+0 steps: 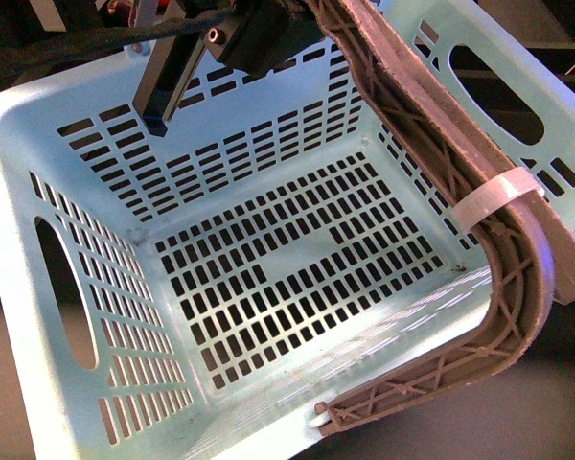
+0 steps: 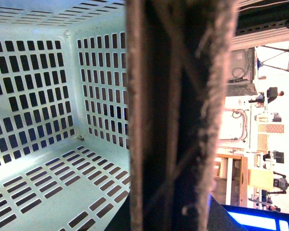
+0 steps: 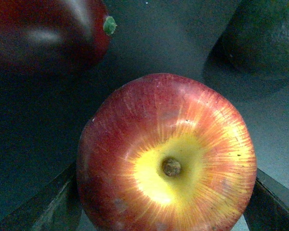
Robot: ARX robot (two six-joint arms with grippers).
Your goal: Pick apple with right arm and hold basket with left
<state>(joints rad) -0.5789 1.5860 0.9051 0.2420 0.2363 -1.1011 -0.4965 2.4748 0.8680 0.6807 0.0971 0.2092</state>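
Observation:
The pale mint-aqua basket fills the front view, tilted, with nothing inside it. Its brown-grey ribbed handle arches over the right side and carries a white clip. My left gripper, black and blocky with a flat grey finger, is shut on the basket at the handle's top end. In the left wrist view the handle stands close up in front of the slotted basket wall. My right gripper is shut on the red, yellow-patched apple, with one dark finger on either side.
In the right wrist view a dark red fruit with a green stem stub and a dark green fruit lie beyond the apple on a dark grey surface. Room furniture shows past the handle.

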